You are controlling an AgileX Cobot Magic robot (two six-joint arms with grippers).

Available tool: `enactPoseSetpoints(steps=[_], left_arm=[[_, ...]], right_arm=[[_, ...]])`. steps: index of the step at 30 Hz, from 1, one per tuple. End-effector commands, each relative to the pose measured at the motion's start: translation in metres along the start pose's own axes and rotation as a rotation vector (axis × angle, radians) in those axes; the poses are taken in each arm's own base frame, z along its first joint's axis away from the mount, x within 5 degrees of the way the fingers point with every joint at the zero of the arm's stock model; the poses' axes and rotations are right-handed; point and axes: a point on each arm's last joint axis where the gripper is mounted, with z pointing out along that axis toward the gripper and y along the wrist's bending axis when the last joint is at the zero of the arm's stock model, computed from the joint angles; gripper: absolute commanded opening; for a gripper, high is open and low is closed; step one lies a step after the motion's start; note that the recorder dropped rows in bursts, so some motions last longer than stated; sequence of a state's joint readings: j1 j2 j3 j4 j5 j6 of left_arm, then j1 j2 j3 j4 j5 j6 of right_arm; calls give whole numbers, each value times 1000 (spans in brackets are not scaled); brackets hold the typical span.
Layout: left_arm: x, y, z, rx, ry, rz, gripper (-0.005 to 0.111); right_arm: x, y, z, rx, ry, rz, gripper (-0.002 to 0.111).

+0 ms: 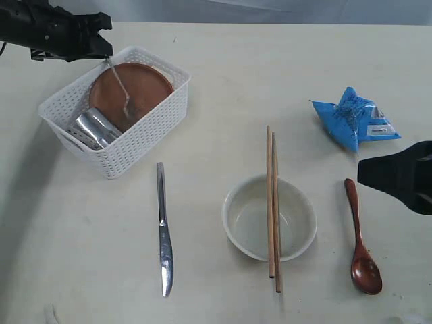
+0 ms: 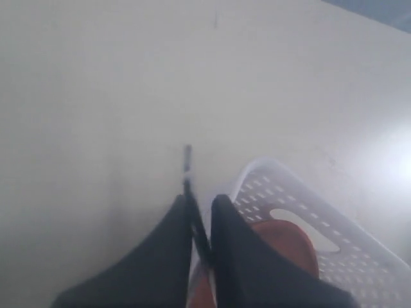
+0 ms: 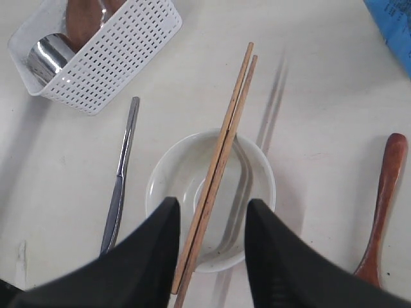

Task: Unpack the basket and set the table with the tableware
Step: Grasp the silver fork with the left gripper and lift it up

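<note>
The white basket (image 1: 145, 135) sits at the back left of the table (image 1: 223, 88), holding the brown plate (image 1: 145, 81) and the steel cup (image 1: 94, 128). My left gripper (image 1: 106, 48) is at the basket's far rim, shut on the handle of the fork (image 1: 120, 84), whose tines rest on the plate. In the left wrist view the thin handle (image 2: 187, 167) sticks out between the closed fingers (image 2: 173, 231). The knife (image 1: 164, 236), the bowl (image 1: 243, 223) with two chopsticks (image 1: 271, 202) across it, and the spoon (image 1: 361, 243) lie on the table. My right gripper (image 3: 212, 204) hangs open to the right of the bowl (image 3: 167, 186), holding nothing.
A crinkly blue snack packet (image 1: 354, 121) lies at the right, just behind my right gripper (image 1: 368, 174). Bare tabletop stretches between the basket and the packet and in front of the basket on the left.
</note>
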State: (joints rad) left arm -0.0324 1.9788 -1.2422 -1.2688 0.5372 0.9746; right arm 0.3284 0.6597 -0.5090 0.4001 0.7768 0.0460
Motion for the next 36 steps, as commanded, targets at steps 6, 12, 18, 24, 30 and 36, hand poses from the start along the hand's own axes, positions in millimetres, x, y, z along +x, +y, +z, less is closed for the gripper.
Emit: enactPoseSetpoints(steps=[6, 12, 18, 24, 30, 36], left_arm=[[-2, 0, -1, -6, -12, -7, 2], [-2, 0, -1, -6, -12, -7, 1], [-4, -1, -1, 10, -26, -49, 0], [-5, -2, -1, 14, -39, -71, 0], [-9, -4, -1, 27, -62, -89, 0], [-25, -14, -6, 86, -94, -84, 0]], right_arm=[[-2, 1, -2, -4, -23, -18, 34], [-2, 1, -2, -4, -23, -19, 34], [-2, 1, -2, -4, -23, -21, 34], [-2, 1, -2, -1, -23, -24, 34], [-2, 0, -2, 4, -23, -38, 34], [-2, -1, -2, 15, -23, -49, 34]])
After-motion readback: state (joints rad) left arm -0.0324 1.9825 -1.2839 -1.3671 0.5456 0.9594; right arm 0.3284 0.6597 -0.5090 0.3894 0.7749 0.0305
